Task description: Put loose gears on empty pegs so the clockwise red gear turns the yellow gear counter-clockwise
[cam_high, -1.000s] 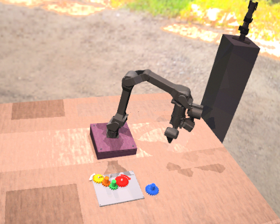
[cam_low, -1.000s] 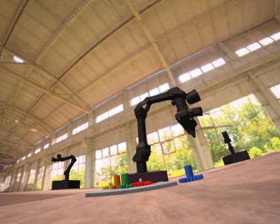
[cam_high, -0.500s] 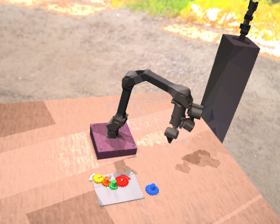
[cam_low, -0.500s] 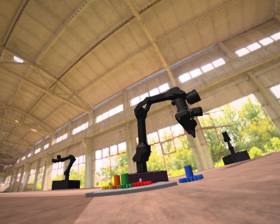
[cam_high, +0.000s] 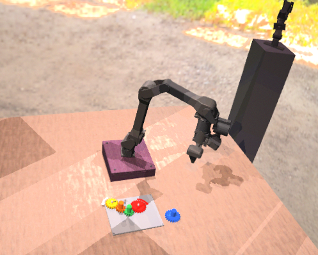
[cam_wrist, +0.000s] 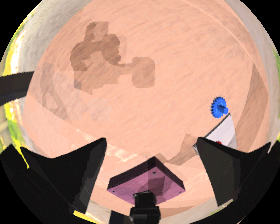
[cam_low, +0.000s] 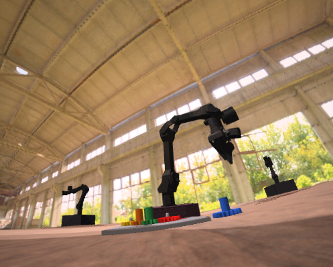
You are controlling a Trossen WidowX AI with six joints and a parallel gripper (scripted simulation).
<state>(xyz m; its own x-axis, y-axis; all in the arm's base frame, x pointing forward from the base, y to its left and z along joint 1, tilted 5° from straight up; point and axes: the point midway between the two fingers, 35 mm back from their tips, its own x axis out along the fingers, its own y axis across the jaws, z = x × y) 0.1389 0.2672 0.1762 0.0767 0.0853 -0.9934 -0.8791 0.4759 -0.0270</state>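
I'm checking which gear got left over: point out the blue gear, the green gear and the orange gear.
Blue gear [cam_high: 172, 216] [cam_low: 226, 212] [cam_wrist: 218, 107]: top, exterior and wrist views; on its toothed disc.
Green gear [cam_high: 128, 208] [cam_low: 149, 213]: top and exterior views; on its upright handle.
Orange gear [cam_high: 121, 204] [cam_low: 139, 215]: top and exterior views; on its upright handle.

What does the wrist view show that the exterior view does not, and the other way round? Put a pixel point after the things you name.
Only the wrist view shows the gap between the gripper's [cam_low: 229, 162] [cam_wrist: 152, 141] open fingers, and the arm's shadow [cam_wrist: 98, 55] on the table.

Only the exterior view shows the orange gear [cam_low: 139, 216], the green gear [cam_low: 149, 216], the yellow gear [cam_low: 126, 223] and the roof [cam_low: 89, 50].

Both show the blue gear [cam_low: 226, 212] [cam_wrist: 219, 107] off the board [cam_low: 156, 228] [cam_wrist: 225, 134], the purple base block [cam_low: 189, 210] [cam_wrist: 166, 189] and a bit of the red gear [cam_low: 169, 219] [cam_wrist: 219, 143].
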